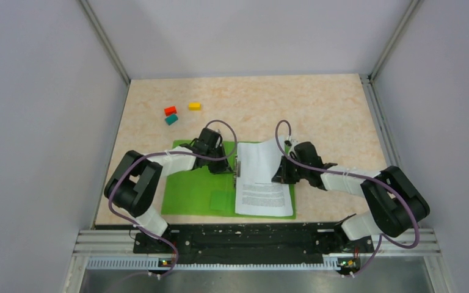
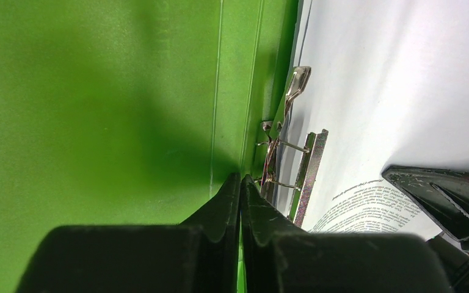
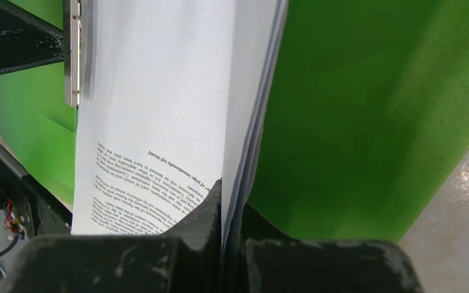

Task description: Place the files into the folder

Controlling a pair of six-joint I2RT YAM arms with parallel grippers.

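The green folder (image 1: 189, 195) lies open on the table. The files (image 1: 262, 183), white printed sheets, rest on its right half, and their upper right edge is lifted. My right gripper (image 1: 279, 174) is shut on that edge; the right wrist view shows the sheets (image 3: 159, 110) pinched between its fingers (image 3: 231, 189) above the green cover (image 3: 372, 110). My left gripper (image 1: 229, 165) is shut, with its tips (image 2: 241, 180) at the folder's spine crease (image 2: 98, 122), just left of the metal clip (image 2: 293, 146). The clip's lever stands raised beside the sheets (image 2: 391, 91).
A red block (image 1: 170, 110), a yellow block (image 1: 194, 105) and a teal block (image 1: 171, 119) lie on the table behind the folder at the left. Grey walls enclose the table on three sides. The folder's front edge is close to the table's near edge.
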